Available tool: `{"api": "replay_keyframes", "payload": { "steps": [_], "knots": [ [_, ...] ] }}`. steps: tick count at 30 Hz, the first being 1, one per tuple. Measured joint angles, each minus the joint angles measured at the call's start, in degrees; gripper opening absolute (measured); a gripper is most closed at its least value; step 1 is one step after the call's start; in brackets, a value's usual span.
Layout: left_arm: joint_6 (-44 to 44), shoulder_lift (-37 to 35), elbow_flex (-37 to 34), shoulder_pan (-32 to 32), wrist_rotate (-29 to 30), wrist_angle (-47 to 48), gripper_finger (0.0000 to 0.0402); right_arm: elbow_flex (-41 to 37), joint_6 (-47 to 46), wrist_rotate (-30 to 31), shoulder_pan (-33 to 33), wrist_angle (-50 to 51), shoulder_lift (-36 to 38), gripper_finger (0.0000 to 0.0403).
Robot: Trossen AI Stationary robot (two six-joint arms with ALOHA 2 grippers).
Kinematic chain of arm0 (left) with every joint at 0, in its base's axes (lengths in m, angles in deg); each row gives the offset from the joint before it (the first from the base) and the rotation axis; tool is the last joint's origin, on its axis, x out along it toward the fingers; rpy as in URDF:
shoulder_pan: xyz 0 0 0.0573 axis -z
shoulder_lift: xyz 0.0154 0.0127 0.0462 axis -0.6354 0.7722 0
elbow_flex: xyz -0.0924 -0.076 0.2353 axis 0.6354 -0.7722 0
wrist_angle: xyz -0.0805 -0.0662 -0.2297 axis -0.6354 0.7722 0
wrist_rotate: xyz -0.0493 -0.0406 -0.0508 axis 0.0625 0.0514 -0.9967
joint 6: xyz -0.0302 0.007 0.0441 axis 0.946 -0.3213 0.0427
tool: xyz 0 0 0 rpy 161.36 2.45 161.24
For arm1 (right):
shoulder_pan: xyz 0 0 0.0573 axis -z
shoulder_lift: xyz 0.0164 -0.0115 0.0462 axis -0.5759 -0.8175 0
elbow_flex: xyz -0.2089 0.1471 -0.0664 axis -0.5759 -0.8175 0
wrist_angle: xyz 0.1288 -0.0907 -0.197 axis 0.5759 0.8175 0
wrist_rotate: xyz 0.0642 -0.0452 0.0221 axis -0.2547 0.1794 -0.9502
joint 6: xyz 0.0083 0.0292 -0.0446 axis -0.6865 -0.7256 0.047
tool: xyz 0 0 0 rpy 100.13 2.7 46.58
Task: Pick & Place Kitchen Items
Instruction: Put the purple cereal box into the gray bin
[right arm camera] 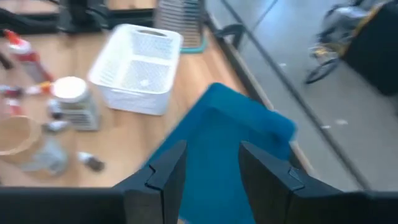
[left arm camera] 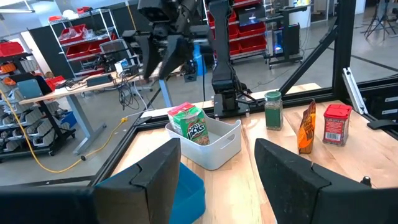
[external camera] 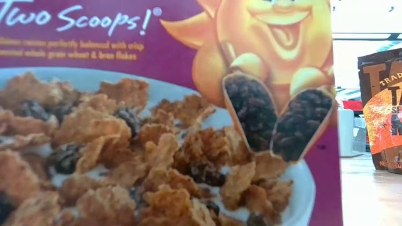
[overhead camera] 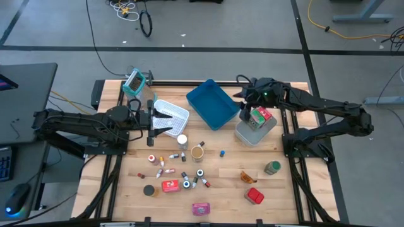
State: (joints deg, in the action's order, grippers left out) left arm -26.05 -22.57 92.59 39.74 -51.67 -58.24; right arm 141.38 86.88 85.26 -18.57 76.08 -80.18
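Note:
The kitchen items lie scattered on the near half of the wooden table: thumb-sized bottles, a red tin, a pink packet, a green-capped jar and an orange packet. A green and red box stands in the grey bin. My left gripper hangs open at the left side of the white mesh basket. My right gripper is open between the blue tray and the grey bin; its wrist view shows the fingers above the blue tray.
A cereal box stands right in front of the low camera and hides nearly the whole table in that view. A teal device sits at the far left corner. A white-lidded jar and a brown-topped round container stand near the basket.

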Motion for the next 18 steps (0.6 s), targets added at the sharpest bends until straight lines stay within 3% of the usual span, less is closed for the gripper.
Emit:
{"api": "replay_keyframes", "payload": {
  "steps": [8, 18],
  "knots": [
    [0.00, 0.02, 0.00, 0.02, 0.00, 0.04, 0.0215, -3.93, 3.13, -5.06, -1.99, -4.02, -0.85, 0.0157],
    [0.00, 0.02, 0.00, 0.00, 0.01, 0.04, 0.0215, -9.56, 6.56, -13.11, -6.88, -20.73, -1.60, 0.0157]
  ]
}}
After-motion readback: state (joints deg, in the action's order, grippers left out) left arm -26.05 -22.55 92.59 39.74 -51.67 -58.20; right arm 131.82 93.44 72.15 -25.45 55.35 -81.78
